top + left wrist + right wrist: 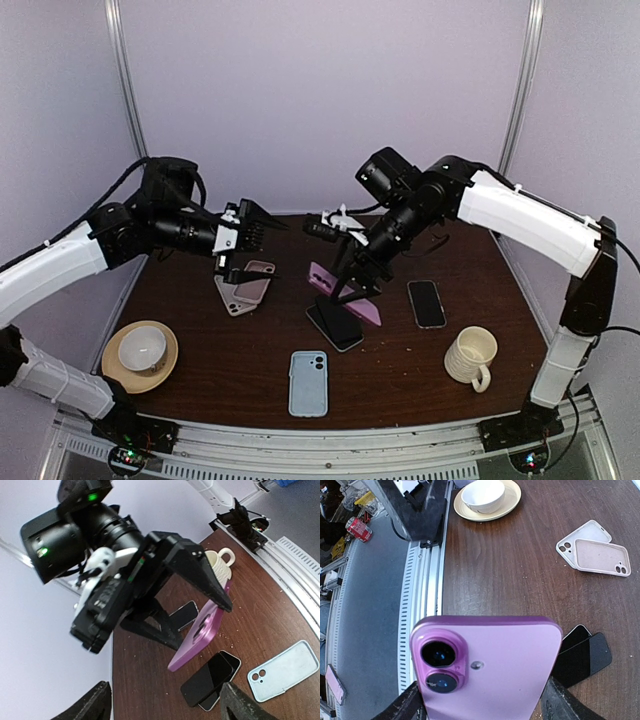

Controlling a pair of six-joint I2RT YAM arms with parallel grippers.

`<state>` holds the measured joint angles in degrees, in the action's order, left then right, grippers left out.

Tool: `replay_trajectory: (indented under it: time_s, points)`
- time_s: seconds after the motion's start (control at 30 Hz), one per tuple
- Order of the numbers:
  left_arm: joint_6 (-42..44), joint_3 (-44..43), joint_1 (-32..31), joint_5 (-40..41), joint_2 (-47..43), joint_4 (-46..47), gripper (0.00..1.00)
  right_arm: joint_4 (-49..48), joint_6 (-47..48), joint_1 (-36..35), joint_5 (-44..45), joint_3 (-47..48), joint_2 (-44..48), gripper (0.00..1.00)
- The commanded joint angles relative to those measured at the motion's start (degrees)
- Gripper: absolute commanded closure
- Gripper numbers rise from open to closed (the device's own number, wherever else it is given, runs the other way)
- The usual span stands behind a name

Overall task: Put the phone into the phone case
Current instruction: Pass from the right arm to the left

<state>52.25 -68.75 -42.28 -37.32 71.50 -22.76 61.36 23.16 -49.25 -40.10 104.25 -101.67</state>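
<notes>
Phone (490, 665), purple, clamped in right gripper (482, 707)

You've got white cup (142, 348) upright on tan saucer (150, 383), 8 o'clock on dark wood table (230, 385), near front-left corner. Cream ribbed mug (470, 355) upright at 4 o'clock, handle turned toward 6. Cup and mug well apart. Right wrist view: red can (358, 528) off table, past slotted rail (422, 605), 10 o'clock in frame.

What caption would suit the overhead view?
Right jaws hold a purple phone tilted beside a black phone.
</notes>
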Motion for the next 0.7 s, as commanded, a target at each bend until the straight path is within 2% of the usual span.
replay_trajectory:
  time_s: [0.0,0.13,0.43,0.67]
  points:
    - [11.5,-3.6,-2.8,-1.8,2.7,-1.4,0.24,1.7,2.2,-0.1,-3.5,2.8,3.3,0.5]
    - [12.7,-4.6,-3.2,-3.1,4.0,-3.7,0.23,1.3,1.6,-0.2,-5.0,3.2,4.1,0.5]
    - [10.3,-3.1,-6.1,-0.6,6.3,5.4,0.24,-1.4,0.1,-0.6,-7.5,3.2,5.3,0.5]
    - [7.0,-4.2,-6.3,-5.3,7.3,5.0,0.46,-0.4,0.7,-1.0,-7.3,3.6,5.0,0.5]
